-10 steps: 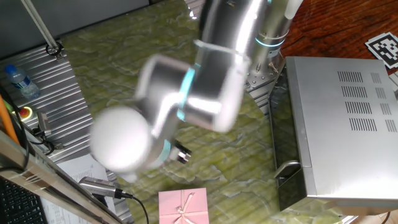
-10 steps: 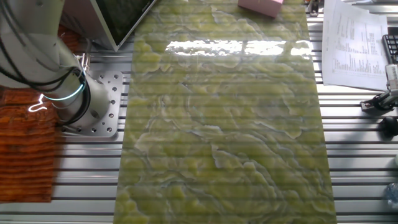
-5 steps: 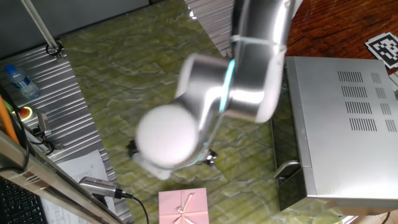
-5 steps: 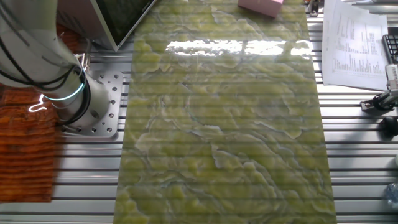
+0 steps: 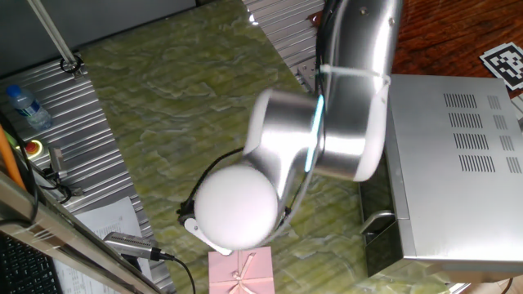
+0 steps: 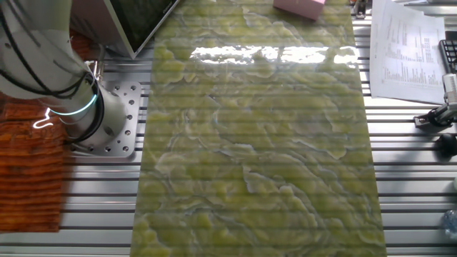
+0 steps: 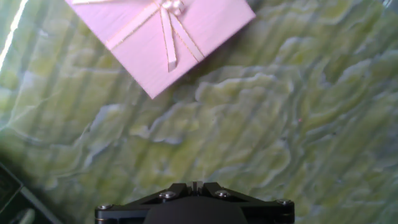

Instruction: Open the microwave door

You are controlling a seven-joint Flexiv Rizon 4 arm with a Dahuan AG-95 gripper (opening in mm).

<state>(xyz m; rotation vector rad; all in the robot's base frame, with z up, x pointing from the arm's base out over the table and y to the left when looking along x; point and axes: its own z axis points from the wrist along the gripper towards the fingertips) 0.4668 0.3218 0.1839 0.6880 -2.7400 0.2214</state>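
Observation:
The microwave (image 5: 453, 155) is a large silver box with vent slits, at the right of one fixed view. The microwave door (image 5: 374, 192) is its dark glass front, facing left and closed, with a curved silver handle (image 5: 377, 220) near the lower end. The arm's big silver joints (image 5: 315, 139) hang over the mat just left of the door and hide the hand there. In the hand view my gripper (image 7: 194, 185) points down at the green mat, its fingertips together and nothing between them. The other fixed view shows a corner of dark glass (image 6: 139, 25).
A pink gift box (image 7: 163, 34) with a ribbon lies on the green marbled mat (image 5: 163, 122) just ahead of the hand; it also shows in both fixed views (image 5: 241, 273) (image 6: 300, 7). The arm's base (image 6: 93, 118), papers (image 6: 407, 50) and a water bottle (image 5: 24, 106) lie around the mat.
The arm has swung right and toward the front of the mat, closer to the microwave door and the pink box. The door has not moved.

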